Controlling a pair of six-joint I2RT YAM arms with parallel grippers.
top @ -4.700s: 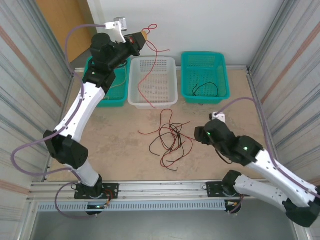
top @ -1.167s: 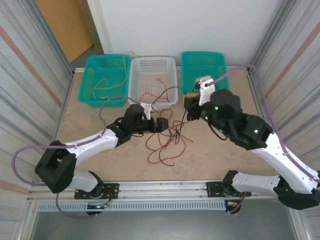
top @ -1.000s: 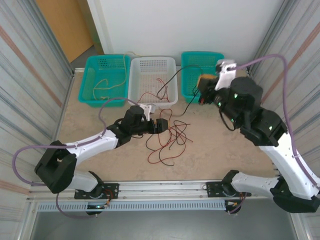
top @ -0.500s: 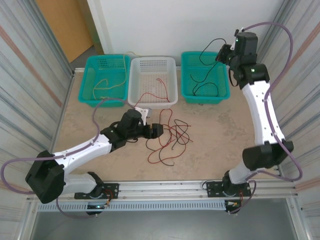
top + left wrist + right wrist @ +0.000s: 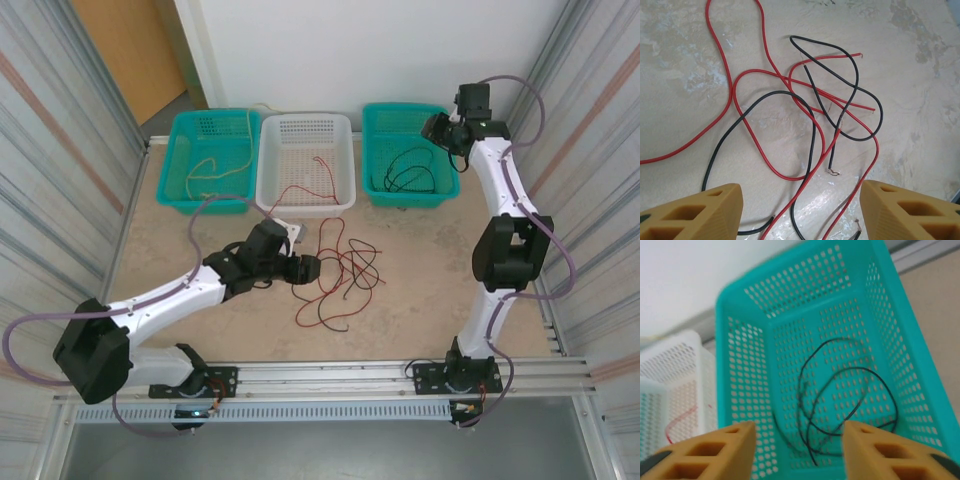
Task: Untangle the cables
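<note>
Left gripper: fingers spread wide, holding nothing. The tangle of red and black cables lies on the table right in front of it, and a few strands run below the fingers. None touch the pads. They're loopy and cross each other in several spots, with the ends loose.

Right gripper is spread and empty too, up over the right teal basket, with black cables coiled inside below it. Far ahead of my left one, a red cable sits in the white basket.
</note>
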